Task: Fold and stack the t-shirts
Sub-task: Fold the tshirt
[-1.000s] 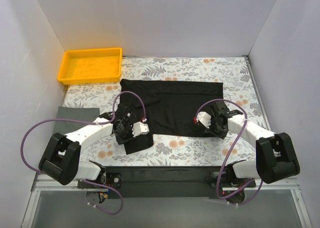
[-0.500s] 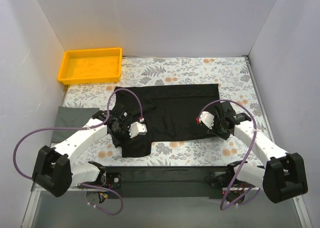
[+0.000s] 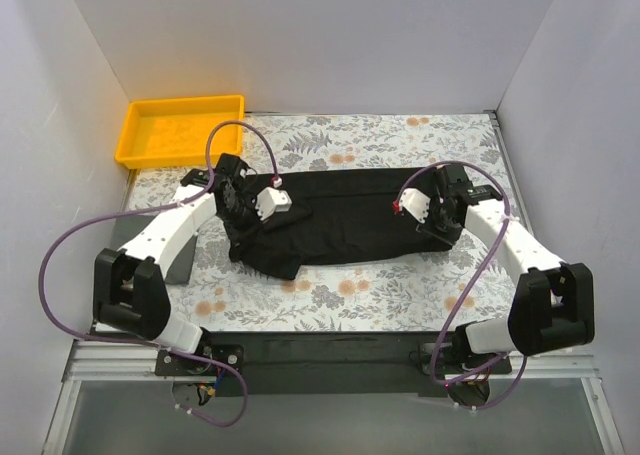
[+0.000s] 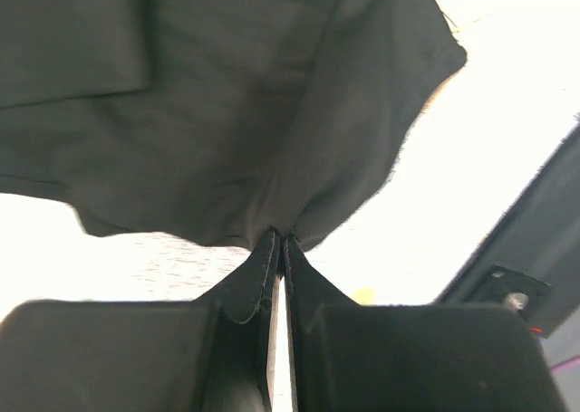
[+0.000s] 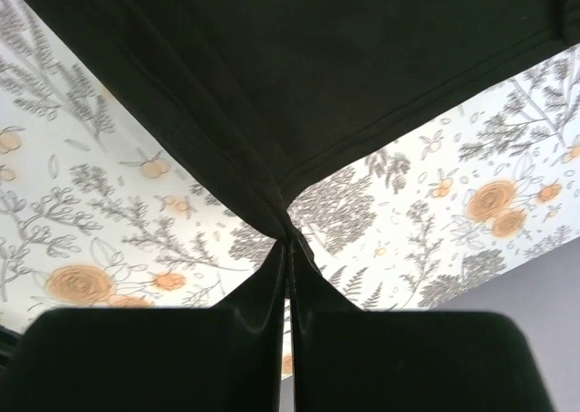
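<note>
A black t-shirt (image 3: 340,220) lies partly folded across the middle of the floral table. My left gripper (image 3: 243,207) is shut on its left edge, and the cloth hangs bunched below it; the left wrist view shows the pinched cloth (image 4: 272,140) at the fingertips (image 4: 269,249). My right gripper (image 3: 437,215) is shut on the shirt's right edge. The right wrist view shows a corner of the hem (image 5: 299,113) drawn up into the closed gripper (image 5: 290,240), above the table.
A yellow tray (image 3: 181,130) stands at the back left corner. A dark grey cloth (image 3: 183,265) lies at the table's left edge under the left arm. White walls enclose the table on three sides. A black rail (image 3: 330,350) runs along the near edge.
Both grippers have moved away from me toward the back of the table, carrying the shirt's near edge over the far part. The shirt now forms a narrower band.
</note>
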Robot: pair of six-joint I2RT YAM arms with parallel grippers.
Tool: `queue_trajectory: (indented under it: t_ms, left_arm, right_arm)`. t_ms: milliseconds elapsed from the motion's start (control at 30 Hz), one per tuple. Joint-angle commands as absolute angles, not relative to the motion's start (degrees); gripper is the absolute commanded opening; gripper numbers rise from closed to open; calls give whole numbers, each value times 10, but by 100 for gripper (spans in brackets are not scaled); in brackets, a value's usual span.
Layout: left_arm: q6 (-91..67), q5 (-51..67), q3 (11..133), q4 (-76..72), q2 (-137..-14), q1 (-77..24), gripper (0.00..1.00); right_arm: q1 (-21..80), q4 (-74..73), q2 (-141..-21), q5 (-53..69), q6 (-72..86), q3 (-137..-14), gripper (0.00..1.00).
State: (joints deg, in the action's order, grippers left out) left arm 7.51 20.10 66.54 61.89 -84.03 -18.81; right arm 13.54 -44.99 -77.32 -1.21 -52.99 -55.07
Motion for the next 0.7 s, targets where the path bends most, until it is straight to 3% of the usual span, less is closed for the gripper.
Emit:
queue_trajectory:
  t_ms: [0,667]
  left_arm:
    - [103,210,727,602,-875,-158,0]
    - [112,200,922,584,-1102,-123,0]
  right_arm:
    - [120,-456,-808,-4,-569,-605,1]
    - [78,-456,-1051,8,-607,-825,1]
